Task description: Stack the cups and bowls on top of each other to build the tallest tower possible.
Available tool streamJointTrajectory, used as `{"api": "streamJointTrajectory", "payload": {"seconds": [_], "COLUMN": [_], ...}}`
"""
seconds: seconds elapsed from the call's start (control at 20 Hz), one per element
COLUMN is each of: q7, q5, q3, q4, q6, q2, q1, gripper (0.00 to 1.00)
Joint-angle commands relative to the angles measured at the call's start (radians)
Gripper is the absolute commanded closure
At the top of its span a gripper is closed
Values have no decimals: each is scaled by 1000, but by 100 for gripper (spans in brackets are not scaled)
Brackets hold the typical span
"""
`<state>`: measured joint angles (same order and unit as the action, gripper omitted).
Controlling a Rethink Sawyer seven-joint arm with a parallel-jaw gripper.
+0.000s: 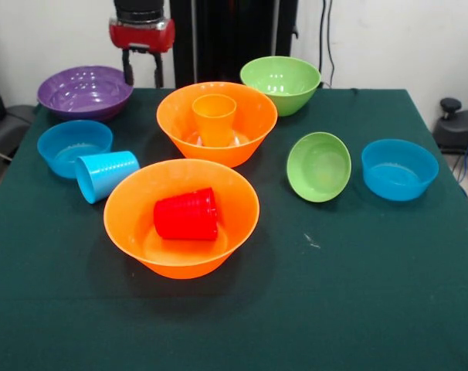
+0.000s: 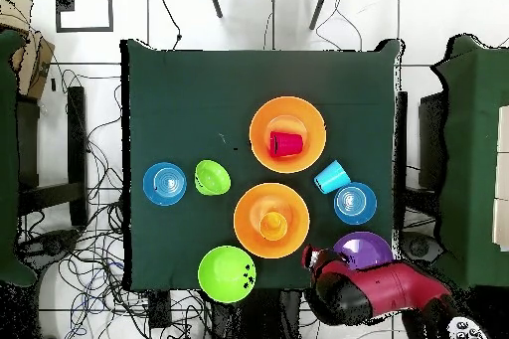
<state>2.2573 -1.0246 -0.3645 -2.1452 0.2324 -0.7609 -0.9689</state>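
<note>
My gripper (image 1: 144,81) hangs open and empty over the table's far edge, between the purple bowl (image 1: 85,91) and a large orange bowl (image 1: 172,116). An orange cup (image 1: 215,117) stands upright in that bowl; this pair is the only tower. A second large orange bowl (image 1: 126,209) holds the red cup (image 1: 188,214) lying on its side. The light blue cup (image 1: 105,175) lies on its side by a small blue bowl (image 1: 74,145). In the overhead view the gripper (image 2: 312,256) sits beside the purple bowl (image 2: 366,249).
A large green bowl (image 1: 280,83) stands at the back. A small green bowl (image 1: 319,166) is tipped on its edge, with another small blue bowl (image 1: 399,168) to its right. Dark green cloth (image 1: 334,309) covers the table. Cables and chairs surround it in the overhead view.
</note>
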Motion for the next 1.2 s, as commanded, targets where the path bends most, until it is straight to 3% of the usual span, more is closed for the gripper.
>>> {"api": "streamJointTrajectory", "payload": {"seconds": [0.05,0.25,0.45,0.75,1.2], "q7": [-172,-230,-202,-29,33], "q5": [38,81,52,-61,-71], "q3": [-24,-60,-48,42,117], "q4": [21,-15,-7,44,119], "q6": [147,178,172,101,70], "q2": [-145,-192,-186,-107,-52], "q1": [-20,-63,-50,62,163], "gripper": [0,0,0,0,0]}}
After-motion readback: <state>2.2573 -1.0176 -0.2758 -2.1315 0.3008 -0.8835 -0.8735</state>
